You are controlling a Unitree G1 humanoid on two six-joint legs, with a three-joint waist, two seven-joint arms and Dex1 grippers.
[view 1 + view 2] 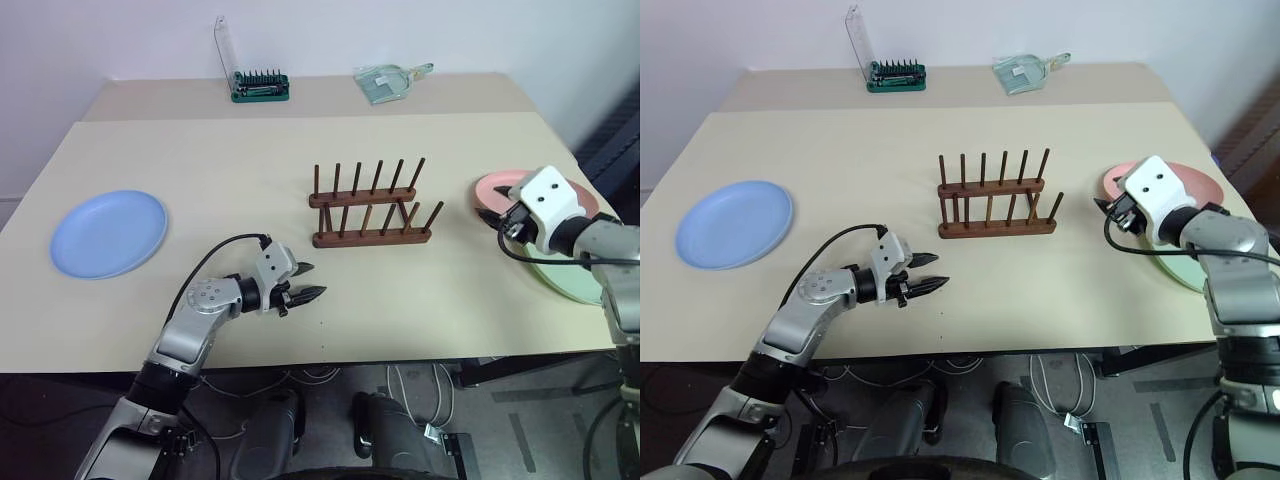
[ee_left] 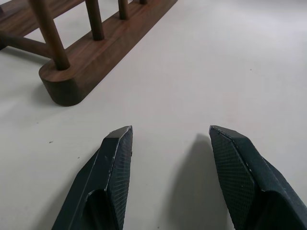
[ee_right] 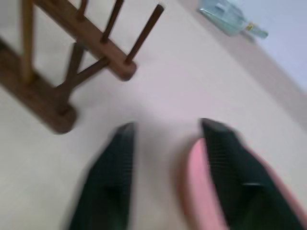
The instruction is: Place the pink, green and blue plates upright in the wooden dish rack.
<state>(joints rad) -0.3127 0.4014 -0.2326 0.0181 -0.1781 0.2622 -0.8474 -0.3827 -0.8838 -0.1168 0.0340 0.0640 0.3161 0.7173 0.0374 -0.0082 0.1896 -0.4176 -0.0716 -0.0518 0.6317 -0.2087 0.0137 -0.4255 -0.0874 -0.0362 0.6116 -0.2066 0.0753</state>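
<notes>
The wooden dish rack (image 1: 371, 206) stands empty near the middle of the counter (image 1: 250, 150), its two rails running side to side with upright pegs along each. The blue plate (image 1: 108, 232) lies flat close to the counter's left edge, well apart from the rack. At the right edge the pink plate (image 1: 497, 187) lies flat, overlapping the green plate (image 1: 570, 282), which sits nearer the front right corner; both are partly hidden by the right arm. The left gripper (image 1: 306, 283) hangs low over the counter toward the front edge, in front of the rack's left end and apart from it; in the left wrist view its fingers (image 2: 114, 163) stand clearly parted with only bare counter between them, holding nothing. The right gripper (image 1: 492, 217) hovers over the near rim of the pink plate, to the right of the rack; the right wrist view shows its fingers (image 3: 113, 167) spread with a gap between them, one finger over the pink rim, gripping nothing. Along the far edge lie a screwdriver bit set (image 1: 260, 86) with its lid raised and a clear plastic dustpan (image 1: 385, 80).
</notes>
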